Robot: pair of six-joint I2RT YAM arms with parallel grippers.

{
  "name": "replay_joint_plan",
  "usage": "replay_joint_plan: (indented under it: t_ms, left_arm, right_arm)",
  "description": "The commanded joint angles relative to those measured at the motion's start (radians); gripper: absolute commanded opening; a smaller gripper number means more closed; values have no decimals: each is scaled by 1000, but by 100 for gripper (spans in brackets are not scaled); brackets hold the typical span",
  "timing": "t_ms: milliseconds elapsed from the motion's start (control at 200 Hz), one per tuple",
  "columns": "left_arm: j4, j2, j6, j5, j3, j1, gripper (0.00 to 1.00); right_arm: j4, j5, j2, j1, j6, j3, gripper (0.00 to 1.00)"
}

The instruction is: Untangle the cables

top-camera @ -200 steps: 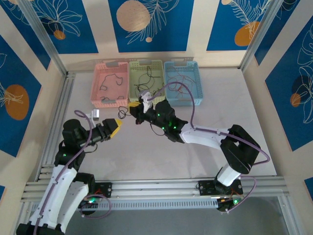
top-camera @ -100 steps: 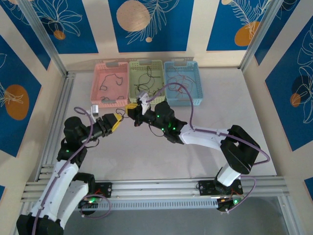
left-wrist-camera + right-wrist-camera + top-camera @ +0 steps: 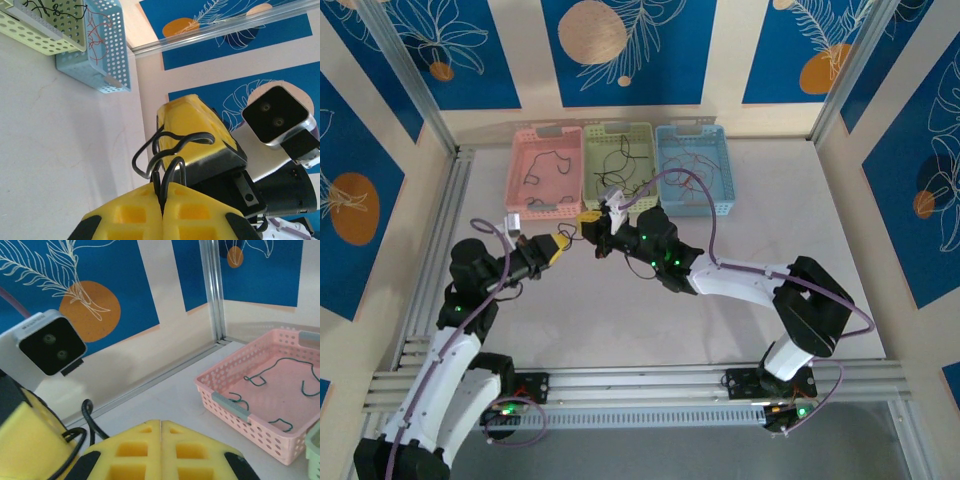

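Both jaws shut; left jaws pinching black cable (image 3: 175, 161) near green basket's (image 3: 617, 127) edge; open table (image 3: 620, 325) nearer.

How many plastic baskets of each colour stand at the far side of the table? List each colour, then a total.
Pink perforated plastic basket: 1
Pale green perforated plastic basket: 1
Light blue perforated plastic basket: 1
Total: 3

Two YAM arms converge over the white worktop (image 3: 620, 330): L gripper (image 3: 559, 247) and R gripper (image 3: 588, 214) nearly tip to tip, a black cable (image 3: 571, 233) betw. them. Behind, pink basket (image 3: 548, 130), green basket (image 3: 620, 127) and blue basket (image 3: 690, 128) sit side by side, thin cables (image 3: 542, 165) inside.
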State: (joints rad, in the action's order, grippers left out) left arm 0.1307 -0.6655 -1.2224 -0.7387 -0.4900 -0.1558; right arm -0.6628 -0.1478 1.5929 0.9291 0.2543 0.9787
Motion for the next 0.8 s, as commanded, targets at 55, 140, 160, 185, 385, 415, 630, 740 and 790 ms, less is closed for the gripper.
replay_joint_plan:
  t_ms: [55, 140, 160, 185, 385, 415, 630, 740, 790]
  left_arm:
    - [-77, 71, 31, 37, 7, -8, 0]
    - [-174, 131, 44, 127, 4, -7, 0]
    - [-190, 147, 46, 150, 6, -7, 0]
    - [-209, 165, 46, 172, 8, -7, 0]
    - [-415, 295, 113, 407, -15, -7, 0]
    - [-426, 306, 115, 434, -15, -7, 0]
    - [-462, 360, 56, 660, 2, -7, 0]
    - [-372, 357, 13, 715, 29, -7, 0]
    - [-345, 340, 12, 729, 26, -8, 0]
  right_arm:
    - [48, -200, -68, -10, -12, 3, 0]
    - [120, -297, -99, -9, 42, 3, 0]
    - [137, -312, -108, -9, 55, 1, 0]
    - [159, -328, -119, -7, 77, -1, 0]
    - [395, -445, -204, 46, 264, -17, 0]
    - [426, -447, -215, 52, 292, -20, 0]
    - [559, -479, -267, 109, 365, -68, 0]
    - [611, -475, -284, 127, 391, -98, 0]
    - [638, -479, -287, 141, 397, -104, 0]
